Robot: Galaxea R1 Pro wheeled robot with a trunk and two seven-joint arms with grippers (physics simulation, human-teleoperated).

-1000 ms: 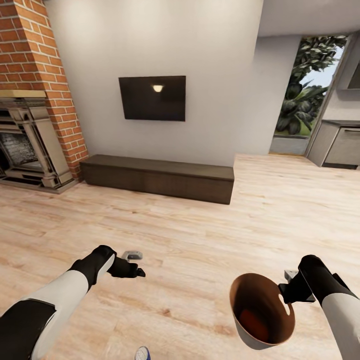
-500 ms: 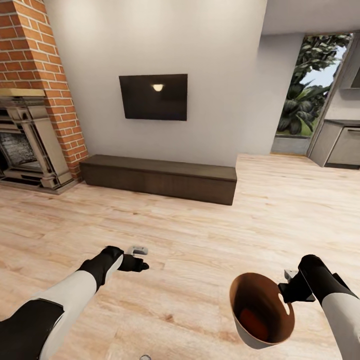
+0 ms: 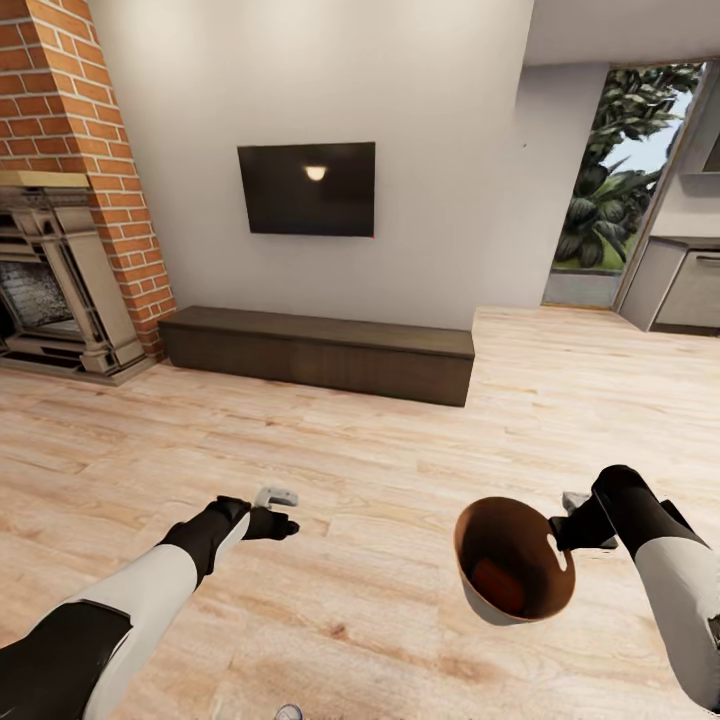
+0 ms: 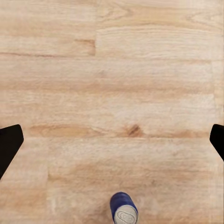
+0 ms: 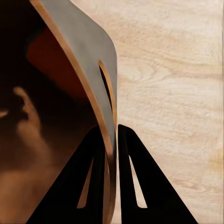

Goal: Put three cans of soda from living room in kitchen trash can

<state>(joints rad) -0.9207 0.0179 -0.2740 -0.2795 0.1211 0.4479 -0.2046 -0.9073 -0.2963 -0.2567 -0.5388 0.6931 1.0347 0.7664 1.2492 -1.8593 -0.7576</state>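
— On the floor (image 3: 400,470), what lies near the robot?

— A dark blue can (image 4: 124,213) with a silver top stands upright on the light wood planks. From the left wrist it shows below the left gripper (image 4: 112,140), and from the head its top (image 3: 288,712) just peeks in at the bottom edge of the picture, close to the robot.

— And the left fingers?

— Spread wide apart, holding nothing; only their dark tips (image 4: 10,142) show at the two sides of the wrist picture, with bare planks between them. From the head, the left gripper (image 3: 278,510) hangs over the floor ahead of the can.

— Where is the bin?

— Off the floor, tilted, held by the right arm. The bin (image 3: 512,572) is pale grey outside and brown inside, its mouth turned towards the head camera. Something orange-red (image 3: 495,588) lies at its bottom; I cannot tell more of it.

— How does the right gripper hold it?

— The right gripper (image 5: 115,154) pinches the rim: its two fingers (image 5: 140,182) are closed on the bin's wall (image 5: 84,60), one inside and one outside, just below a slot cut in the wall.

— What stands beyond?

— A long dark cabinet (image 3: 318,352) against the white wall, a television (image 3: 306,188) above it, and a brick fireplace (image 3: 62,250) at the left.
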